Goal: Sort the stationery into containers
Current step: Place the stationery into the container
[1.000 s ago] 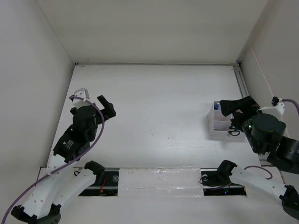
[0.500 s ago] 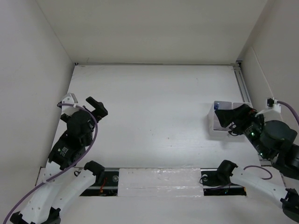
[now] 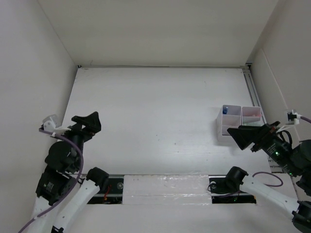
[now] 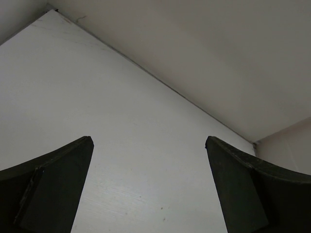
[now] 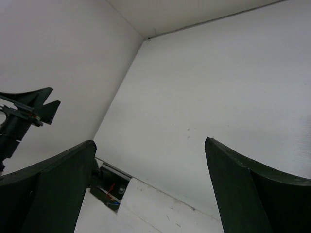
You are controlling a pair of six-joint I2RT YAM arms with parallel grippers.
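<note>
The containers (image 3: 222, 132) are translucent white joined bins at the table's right side. A blue-capped item (image 3: 225, 111) stands in the rear left compartment, and the rear right compartment (image 3: 251, 114) shows a faint reddish tint. My right gripper (image 3: 241, 135) hovers open just in front of the bins and hides their near part. In the right wrist view the right gripper (image 5: 149, 143) holds nothing over bare table. My left gripper (image 3: 86, 122) is open near the left wall, far from the bins. The left wrist view shows the left gripper (image 4: 148, 141) with nothing between its fingers (image 4: 53, 194).
White walls close in the table on the left, back and right. A metal rail (image 3: 251, 87) runs along the right edge. A taped white strip (image 3: 165, 190) and a slot with wires (image 3: 109, 189) lie at the near edge between the arm bases.
Both arms have pulled back toward the near edge. The right gripper has drawn away from above the bins, uncovering their rear compartments. The left gripper has swung left and nearer.
</note>
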